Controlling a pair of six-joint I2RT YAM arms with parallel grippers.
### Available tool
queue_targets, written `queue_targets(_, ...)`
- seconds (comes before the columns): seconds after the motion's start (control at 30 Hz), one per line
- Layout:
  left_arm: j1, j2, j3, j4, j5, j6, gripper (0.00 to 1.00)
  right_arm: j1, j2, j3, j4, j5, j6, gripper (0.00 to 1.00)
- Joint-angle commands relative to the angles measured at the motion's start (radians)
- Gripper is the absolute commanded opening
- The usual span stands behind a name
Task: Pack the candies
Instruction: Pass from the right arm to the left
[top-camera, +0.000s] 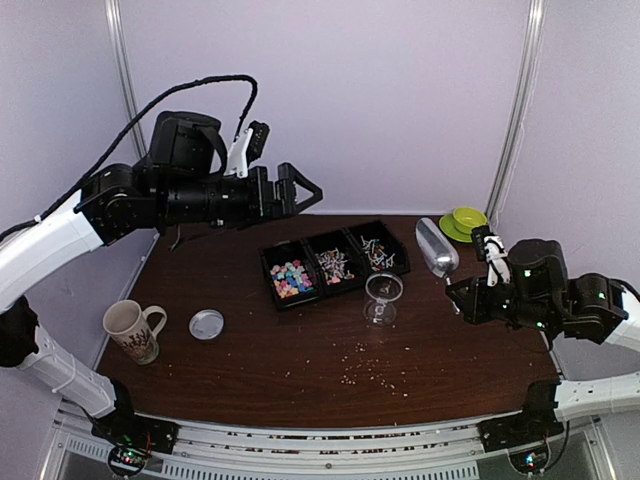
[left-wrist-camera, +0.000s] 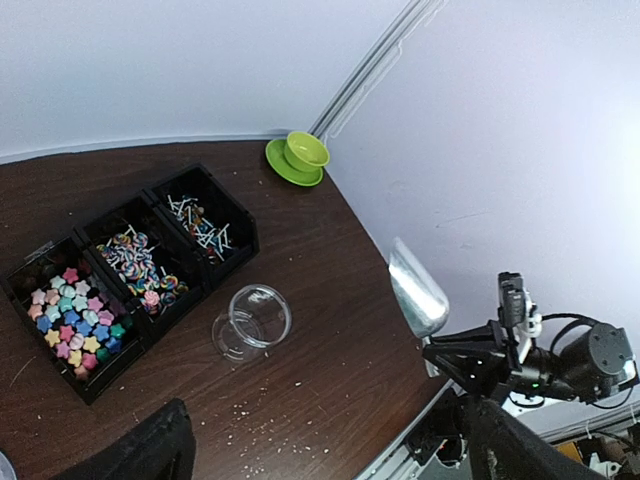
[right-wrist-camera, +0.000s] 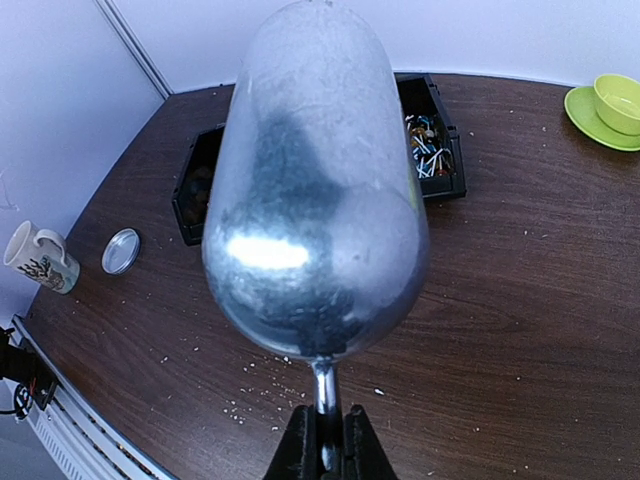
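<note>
The right gripper (right-wrist-camera: 322, 445) clamps the handle of the silver metal scoop (right-wrist-camera: 315, 200); the left gripper (top-camera: 303, 190) hangs wide apart, empty. The pastel and stick candies (top-camera: 291, 277) lie in the black three-bin tray (top-camera: 266, 268) at the table's twelve o'clock. Best to drive the scoop in low, then lift it level.

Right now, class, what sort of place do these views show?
Probably a robot test booth: plain white walls enclose a dark brown wooden table with two black-and-white robot arms bolted at its edge.
</note>
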Motion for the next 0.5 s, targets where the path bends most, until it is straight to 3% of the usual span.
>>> queue_targets(0.0,-0.004,-0.046,-0.023,0.093,0.006,-0.013,0.98,-0.002,0.034,0.036,0.054,-0.007,0.006,0.0)
queue_targets(0.2,0.041,-0.034,0.004,0.117,0.111,-0.064,0.98,-0.004,0.129,0.096,0.035,-0.009,0.0,0.0)
queue_targets(0.47,0.047,-0.006,0.001,0.189,0.193,-0.12,0.98,-0.004,0.12,0.09,0.053,-0.009,-0.002,0.0)
